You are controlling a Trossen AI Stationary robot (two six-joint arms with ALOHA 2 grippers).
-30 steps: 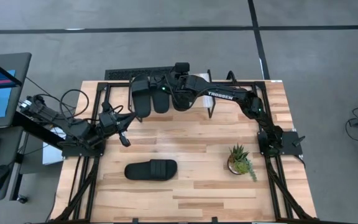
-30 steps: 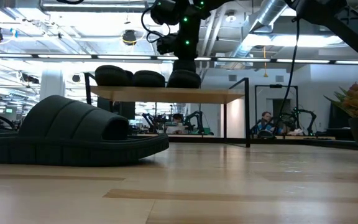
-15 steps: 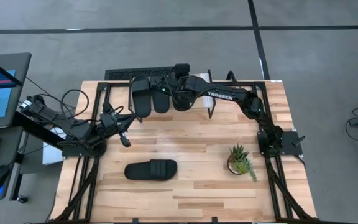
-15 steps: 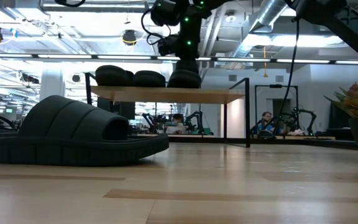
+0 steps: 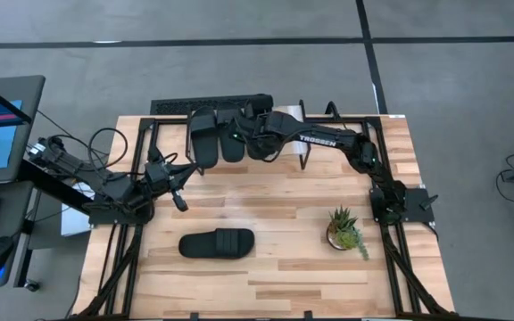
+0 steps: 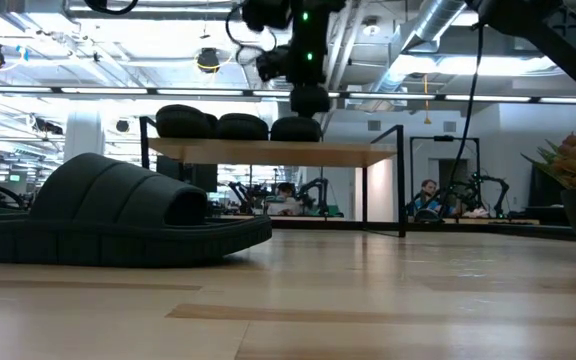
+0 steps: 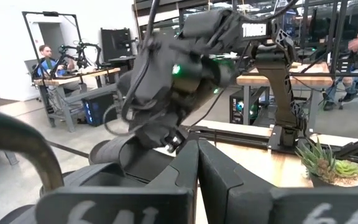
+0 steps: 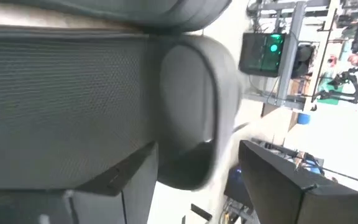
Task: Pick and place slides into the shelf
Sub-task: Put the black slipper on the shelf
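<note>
Hovering our right hand (image 6: 310,100), fingers apart and empty, above three matte black rubbery slides (image 6: 240,126) on the low wood-topped shelf (image 6: 268,152); beyond it on the surface, one slide (image 5: 217,243) remains.

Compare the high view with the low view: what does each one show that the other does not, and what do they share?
Only the high view shows the left gripper, waiting at the table's left side, and the whole potted plant. Only the low view shows the open space under the shelf and the room behind it. Both show three slides on the shelf, the right gripper just above the third of them, and the fourth slide lying on the table.
</note>
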